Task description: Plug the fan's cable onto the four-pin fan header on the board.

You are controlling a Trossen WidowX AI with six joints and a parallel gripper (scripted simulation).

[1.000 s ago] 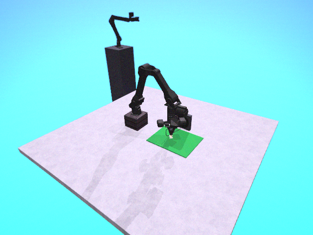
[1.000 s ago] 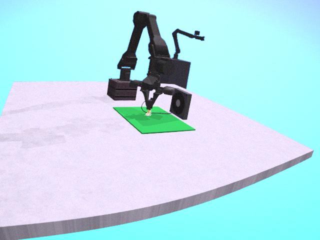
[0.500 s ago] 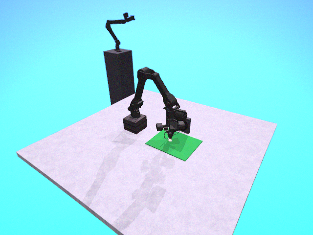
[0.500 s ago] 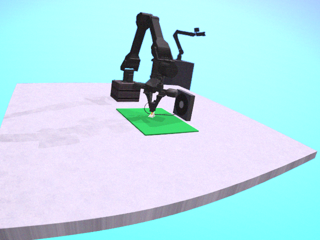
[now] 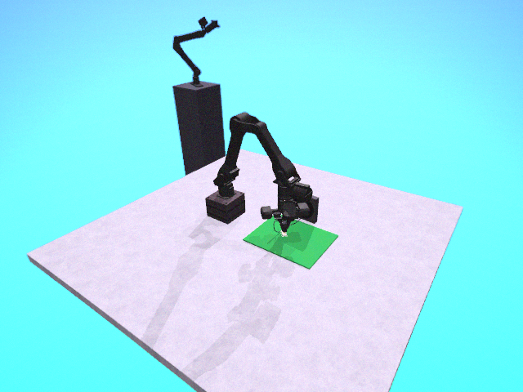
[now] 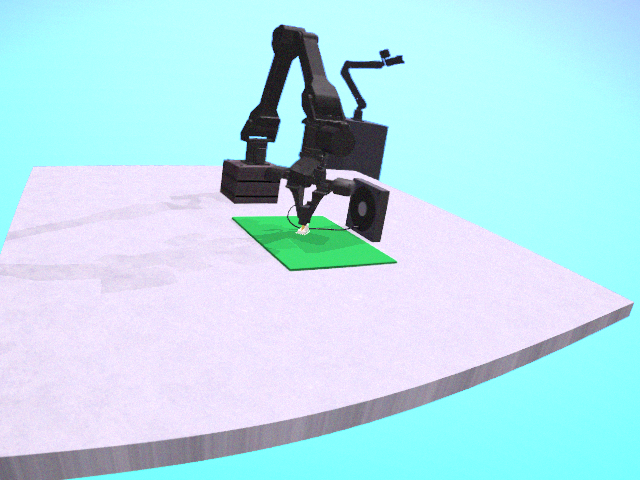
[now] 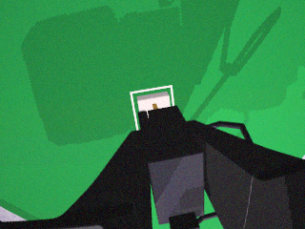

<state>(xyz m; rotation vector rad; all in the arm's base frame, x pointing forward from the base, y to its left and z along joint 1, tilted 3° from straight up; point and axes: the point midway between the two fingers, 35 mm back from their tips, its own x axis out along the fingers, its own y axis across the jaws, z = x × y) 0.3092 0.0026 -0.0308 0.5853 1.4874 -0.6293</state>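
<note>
My gripper [image 5: 283,229] [image 6: 305,219] [image 7: 163,135] points down, shut on the dark cable plug, its tips right at the white fan header [image 5: 283,234] [image 6: 302,231] [image 7: 148,102]. The header stands on the green board [image 5: 310,255] [image 6: 330,258] [image 7: 43,176]. In the wrist view one brown pin shows beyond the dark tips, inside a white outline; the other pins are hidden. The plug blends with the black fingers, so how deep it sits is hidden. The thin black cable [image 6: 323,228] [image 7: 231,124] loops from the fingers to the fan [image 5: 315,208] [image 6: 362,209].
The square black fan stands upright beside the board. The arm's dark base block [image 5: 225,207] [image 6: 249,181] is behind the board on the pale table [image 5: 337,316] [image 6: 310,335]. A second small arm stands on a tall dark pillar [image 5: 200,126] [image 6: 369,147] farther back.
</note>
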